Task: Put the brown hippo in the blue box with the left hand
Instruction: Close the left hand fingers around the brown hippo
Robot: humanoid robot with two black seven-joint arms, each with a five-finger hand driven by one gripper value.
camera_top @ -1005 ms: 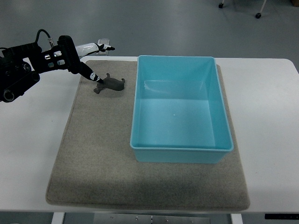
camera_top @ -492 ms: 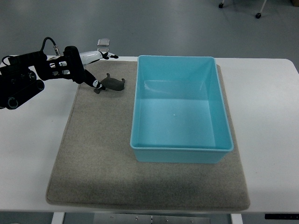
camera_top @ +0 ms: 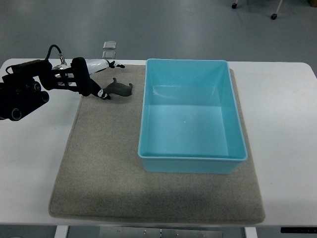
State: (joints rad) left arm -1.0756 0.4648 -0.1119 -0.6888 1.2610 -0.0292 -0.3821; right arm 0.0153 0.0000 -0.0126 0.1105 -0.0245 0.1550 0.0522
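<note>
Fingers (camera_top: 101, 92) of the black left hand (camera_top: 94, 79) spread loosely, touching the small brown hippo figure (camera_top: 119, 89) beside the light-blue plastic box (camera_top: 190, 166).

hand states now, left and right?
Left hand: fingers spread around the brown hippo, not closed on it yet; open.
Right hand: not in view.

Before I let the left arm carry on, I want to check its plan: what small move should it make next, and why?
Probably close the fingers around the brown hippo. The left hand is right at the toy's left end, one fingertip at it, but shows no grasp yet. The hippo lies on the mat, outside the blue box, so it needs a secure hold before any lift.
</note>
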